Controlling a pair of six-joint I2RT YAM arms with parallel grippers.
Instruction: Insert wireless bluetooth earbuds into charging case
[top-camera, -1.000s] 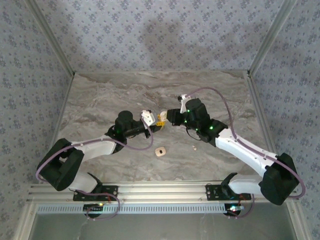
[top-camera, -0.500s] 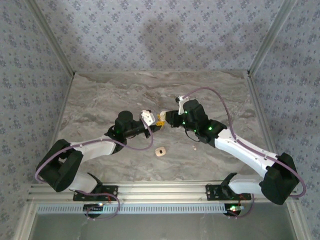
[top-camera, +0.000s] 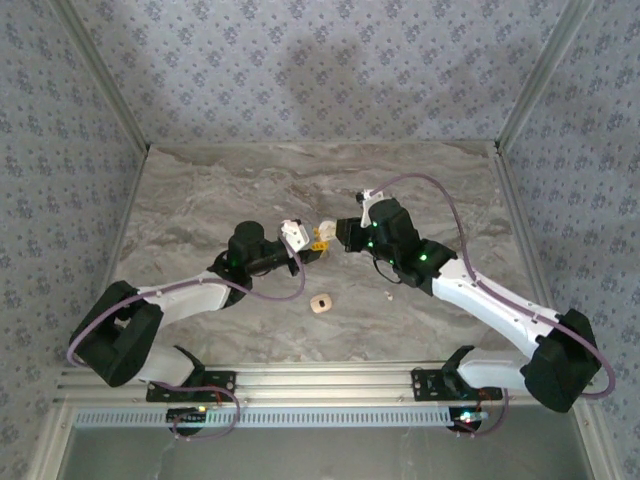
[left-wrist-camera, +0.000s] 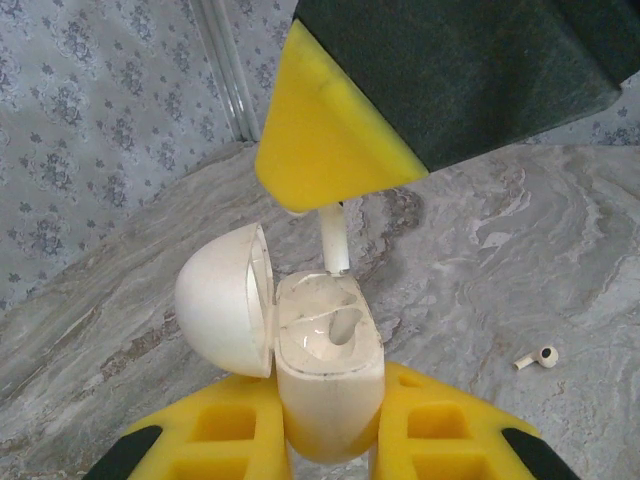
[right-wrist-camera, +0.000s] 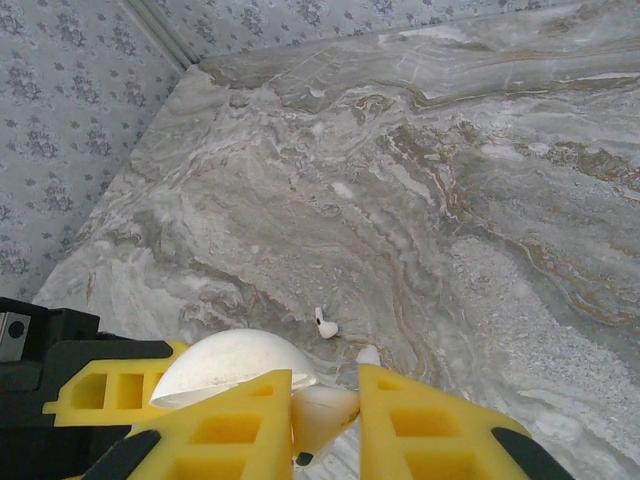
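Holding open case in left gripper, pinching earbud above it in right gripper, unseated; yet to fetch second earbud, near-right on table.

The marble table bears a loose earbud and a tan piece.

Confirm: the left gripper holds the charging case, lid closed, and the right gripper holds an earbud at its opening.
The lid is open, not closed: see the left wrist view. The left gripper holds the charging case, and the right gripper holds an earbud at its opening.
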